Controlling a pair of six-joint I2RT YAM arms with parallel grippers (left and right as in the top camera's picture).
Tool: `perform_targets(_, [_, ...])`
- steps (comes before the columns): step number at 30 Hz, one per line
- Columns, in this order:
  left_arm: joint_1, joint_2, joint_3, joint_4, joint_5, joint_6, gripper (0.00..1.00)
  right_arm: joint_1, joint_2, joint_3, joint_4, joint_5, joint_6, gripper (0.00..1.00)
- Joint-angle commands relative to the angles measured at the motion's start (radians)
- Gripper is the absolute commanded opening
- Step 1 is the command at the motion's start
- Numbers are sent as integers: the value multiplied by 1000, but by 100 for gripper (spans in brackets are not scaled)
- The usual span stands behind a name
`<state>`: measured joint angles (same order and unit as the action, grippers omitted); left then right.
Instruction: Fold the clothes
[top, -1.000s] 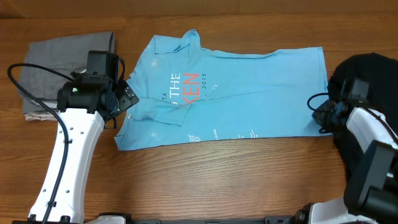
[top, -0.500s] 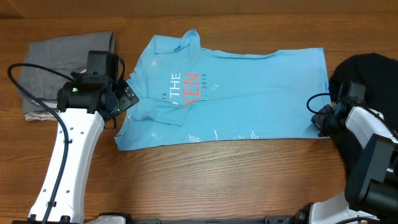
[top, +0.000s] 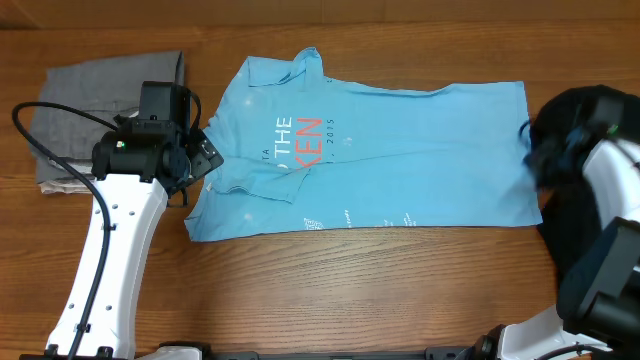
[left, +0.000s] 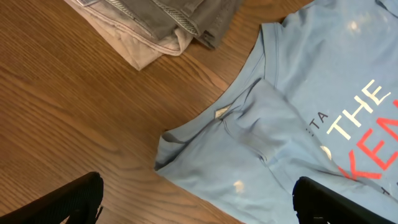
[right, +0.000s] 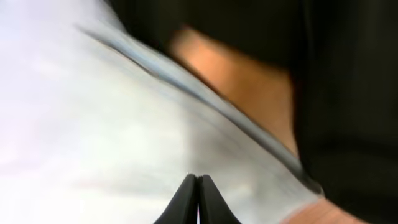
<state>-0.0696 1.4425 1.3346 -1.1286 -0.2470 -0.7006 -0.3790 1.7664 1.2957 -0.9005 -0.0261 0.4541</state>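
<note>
The light blue T-shirt (top: 400, 150) lies spread flat across the middle of the table, with white and red-orange lettering on its chest. My left gripper (top: 205, 160) hovers open over the shirt's collar end, one finger (left: 74, 199) above bare wood and the other over the cloth. My right gripper (top: 535, 160) is at the shirt's right hem, beside the black garment (top: 600, 110). In the blurred right wrist view its tips (right: 198, 177) press together above the pale shirt (right: 93, 124), and I see no fabric between them.
Folded grey trousers (top: 100, 90) lie on a beige garment (top: 60, 185) at the back left, just beyond my left arm. The black garment fills the right edge of the table. Bare wood (top: 350, 290) runs along the front.
My right gripper has moved back and to the right, toward the black garment. The shirt's right hem has shifted right with it. The left arm has not moved.
</note>
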Motion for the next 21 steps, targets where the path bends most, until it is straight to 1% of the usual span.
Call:
perform_targets(1, [4,3,3,3,-6,-3,100,-5,-39,204,-43,-28,-71,6])
perform_targets(3, [4,3,3,3,-6,-3,100,-6,-38,260,-48,-28,-115,4])
perform_targets(8, [4,3,3,3,-6,-3,100,-22,-18,270,-18,-29,-123,4])
perform_targets(13, [4,3,3,3,-6,-3,100,-33,94,270,24,-85,-225,4])
perform_targets(21, [4,3,3,3,-6,-3,100,-39,280,270,114,-100,-223,4])
